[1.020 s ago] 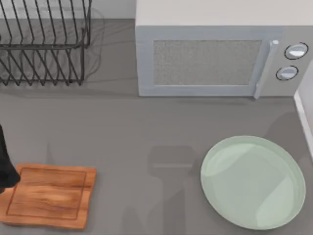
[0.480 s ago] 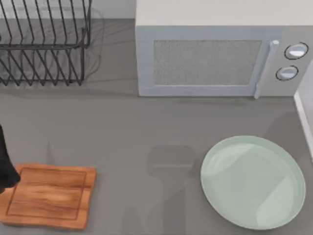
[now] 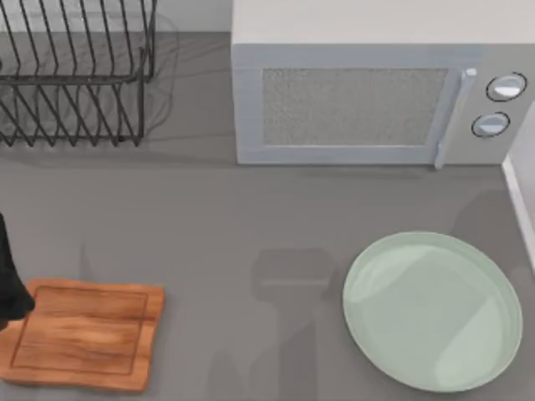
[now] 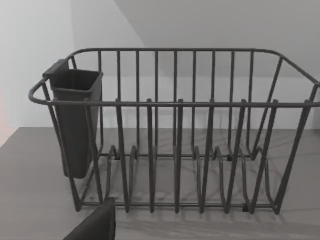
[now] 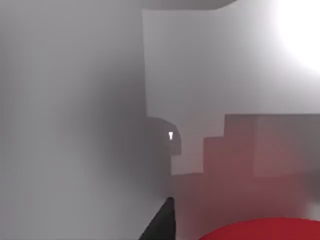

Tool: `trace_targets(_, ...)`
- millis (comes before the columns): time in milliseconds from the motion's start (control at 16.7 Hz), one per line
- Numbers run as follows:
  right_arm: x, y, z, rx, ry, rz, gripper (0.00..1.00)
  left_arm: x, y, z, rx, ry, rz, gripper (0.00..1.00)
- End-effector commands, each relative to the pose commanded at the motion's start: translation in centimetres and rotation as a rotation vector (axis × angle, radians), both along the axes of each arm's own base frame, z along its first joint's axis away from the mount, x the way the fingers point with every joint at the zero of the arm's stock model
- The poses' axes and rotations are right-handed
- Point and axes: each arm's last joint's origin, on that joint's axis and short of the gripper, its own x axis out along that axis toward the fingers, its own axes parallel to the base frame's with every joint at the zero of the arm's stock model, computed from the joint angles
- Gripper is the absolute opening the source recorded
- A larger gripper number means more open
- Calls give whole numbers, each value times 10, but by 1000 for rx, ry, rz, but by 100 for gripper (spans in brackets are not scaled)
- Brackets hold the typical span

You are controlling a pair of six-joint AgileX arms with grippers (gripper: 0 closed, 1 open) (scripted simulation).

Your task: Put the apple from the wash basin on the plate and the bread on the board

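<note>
The apple (image 5: pixel 260 231) shows as a bright red curve in the right wrist view, inside the pale-walled wash basin (image 5: pixel 210 75). A dark part of my right gripper (image 5: pixel 165 220) sits close beside it; I cannot tell whether they touch. The pale green plate (image 3: pixel 432 311) lies bare at the table's front right. At the front left lies the bare wooden board (image 3: pixel 82 334). My left arm (image 3: pixel 5 276) is parked at the table's left edge, just over the board's corner. The bread is out of view.
A black wire dish rack (image 3: pixel 75 75) with a dark utensil cup (image 4: pixel 75 120) stands at the back left. A grey microwave (image 3: pixel 376 92) fills the back middle and right. The basin's white rim (image 3: pixel 520 196) runs along the right edge.
</note>
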Motion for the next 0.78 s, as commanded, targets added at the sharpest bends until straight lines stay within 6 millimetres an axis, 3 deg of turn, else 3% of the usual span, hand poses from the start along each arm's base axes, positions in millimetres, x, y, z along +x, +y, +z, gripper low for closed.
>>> trace_targets(480,-1,0,90,2,8,0,0,0,0,0,0,0,0,100)
trace_targets(780,-1,1,92,2,7,-1,0,0,0,0,0,0,0,100)
